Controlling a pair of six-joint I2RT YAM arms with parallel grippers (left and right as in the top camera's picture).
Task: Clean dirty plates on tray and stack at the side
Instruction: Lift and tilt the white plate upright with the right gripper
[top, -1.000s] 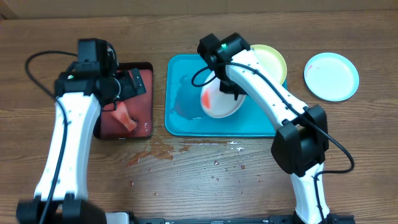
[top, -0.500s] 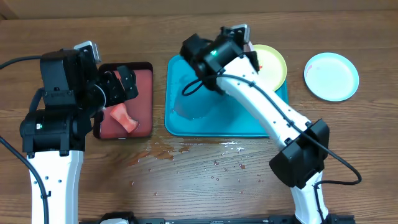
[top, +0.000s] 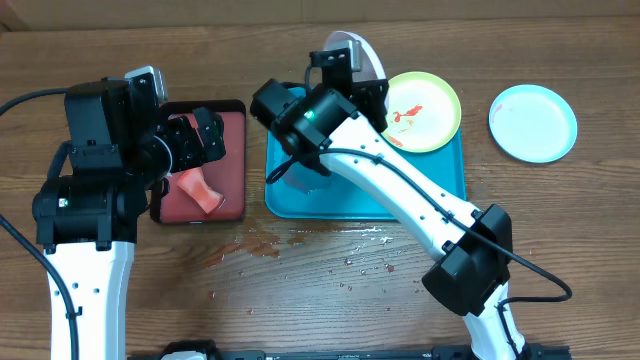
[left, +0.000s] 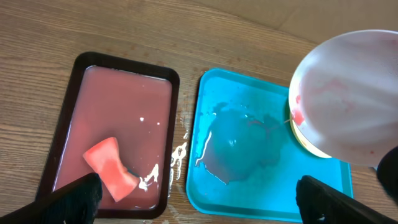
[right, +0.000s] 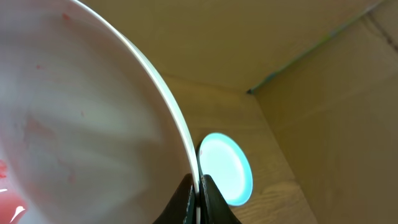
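Note:
My right gripper (right: 197, 186) is shut on the rim of the white plate (right: 81, 118) and holds it tilted on edge above the back of the teal tray (top: 440, 195); the plate also shows in the overhead view (top: 358, 55) and in the left wrist view (left: 348, 93), with red smears. The yellow-green plate (top: 425, 110) with red sauce lies on the tray's back right corner. The light blue plate (top: 533, 122) lies on the table to the right, seen too in the right wrist view (right: 225, 168). My left gripper (left: 199, 196) is open and empty over the red tray.
A black-rimmed red tray (top: 235, 165) with pink liquid holds a pink sponge (top: 198, 188), also in the left wrist view (left: 111, 167). A puddle lies in the teal tray (left: 239, 146). Water spills dot the wood in front of both trays (top: 330, 245).
My right arm has lifted the white plate off the teal tray and swung it up and back, tilting it on edge. The left arm rose earlier and is now still.

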